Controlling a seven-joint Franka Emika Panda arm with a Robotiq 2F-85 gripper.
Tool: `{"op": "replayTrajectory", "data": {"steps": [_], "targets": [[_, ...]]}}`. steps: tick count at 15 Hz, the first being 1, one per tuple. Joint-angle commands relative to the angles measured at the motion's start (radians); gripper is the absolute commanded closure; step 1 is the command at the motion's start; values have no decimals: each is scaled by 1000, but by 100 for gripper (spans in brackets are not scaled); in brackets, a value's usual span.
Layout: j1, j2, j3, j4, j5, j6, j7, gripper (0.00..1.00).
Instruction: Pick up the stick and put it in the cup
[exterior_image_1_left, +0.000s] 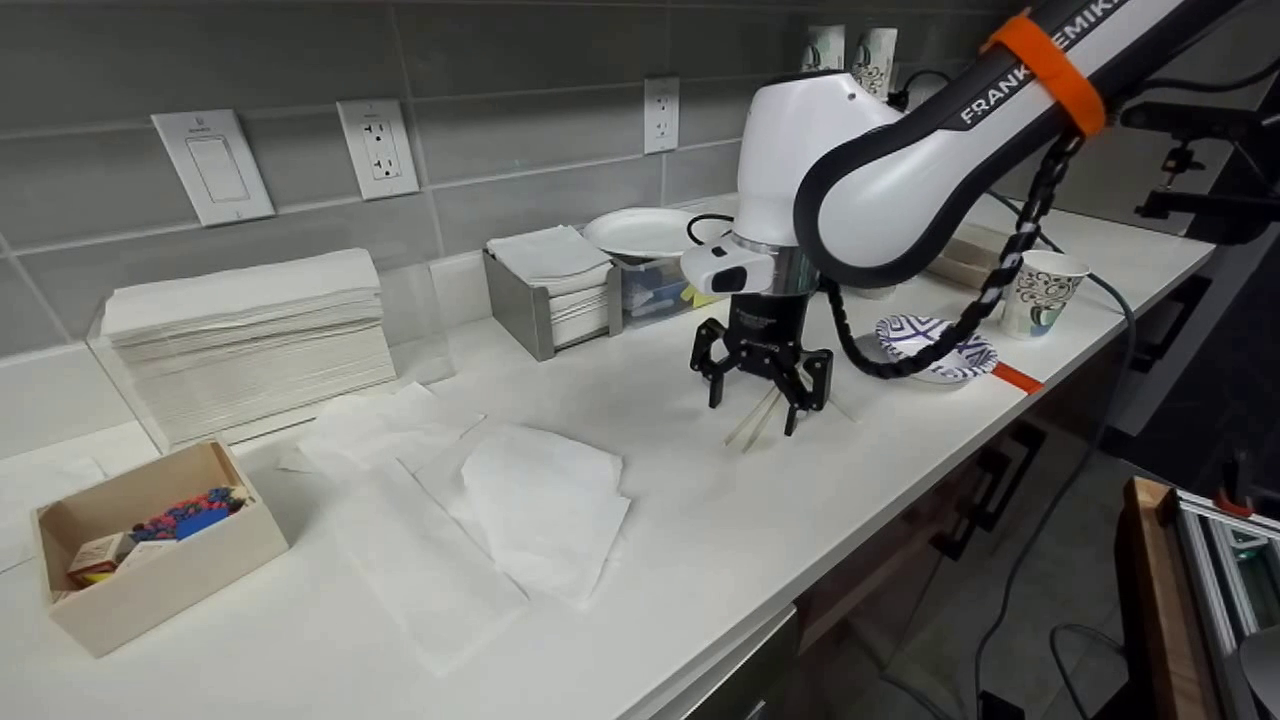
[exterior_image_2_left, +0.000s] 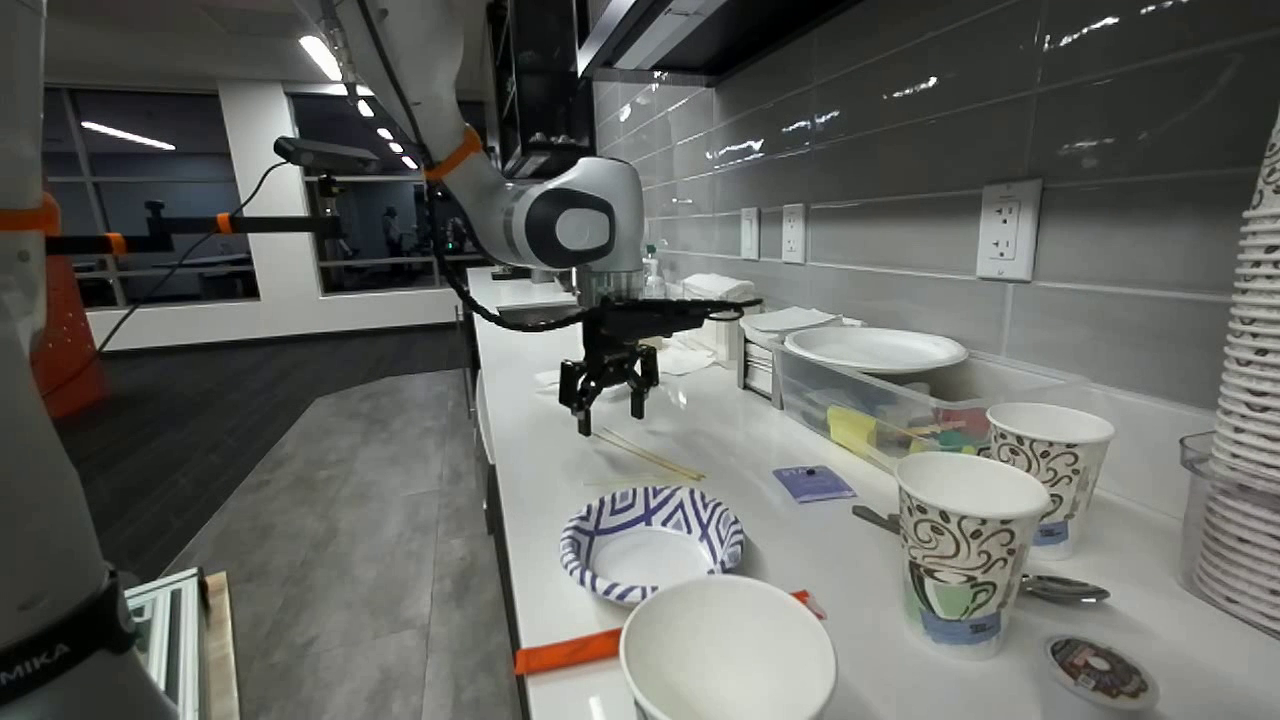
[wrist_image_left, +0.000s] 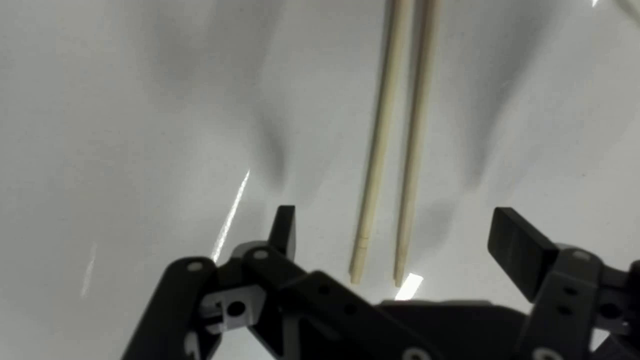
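Thin, pale wooden sticks (wrist_image_left: 379, 142) lie beneath the wide-spread black gripper (exterior_image_2_left: 611, 422). In an exterior view, a purple-and-white paper bowl (exterior_image_2_left: 645, 560) separates them from a near white paper cup (exterior_image_2_left: 728, 650).

There are three single cups (exterior_image_2_left: 965, 555), one bowl (exterior_image_2_left: 650, 560) and at least two sticks (wrist_image_left: 381, 135).
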Motion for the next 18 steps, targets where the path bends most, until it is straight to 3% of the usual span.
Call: {"op": "replayTrajectory", "data": {"steps": [1,4,6,11,18], "targets": [[-24,50,34,39,-26,1,-11,17],[-34,61,50,42,-29,11,-17,35],[-38,58,51,48,-39,11,-13,58],[-43,54,57,47,-48,13,-14,99],[-50,31,62,26,-47,15,-8,97]]}}
